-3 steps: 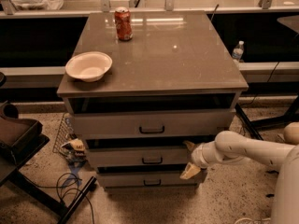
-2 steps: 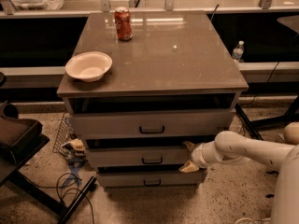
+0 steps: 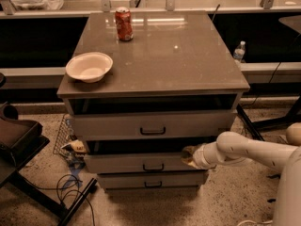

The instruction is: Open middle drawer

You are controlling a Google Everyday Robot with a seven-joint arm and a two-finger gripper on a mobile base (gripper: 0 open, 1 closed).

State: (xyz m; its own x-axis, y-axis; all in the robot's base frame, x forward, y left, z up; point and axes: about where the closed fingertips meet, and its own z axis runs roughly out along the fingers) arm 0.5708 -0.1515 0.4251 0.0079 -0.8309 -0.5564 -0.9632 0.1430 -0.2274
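The middle drawer (image 3: 141, 164) is found at lower centre of the frame, between the taller-fronted drawer (image 3: 188, 125) above and the slimmest drawer (image 3: 122, 180) below. Its black bar handle (image 3: 150, 166) is untouched. The claw (image 3: 189, 155) is set against the right end of the drawer's upper edge, well apart from the handle. It is nearly pressed together. A straight, level pull toward the lower edge of the frame is judged best, so that the front is not skewed by the off-centre hold. The contact point is lost in shadow, and the arm (image 3: 254, 152) is cut off at the right.
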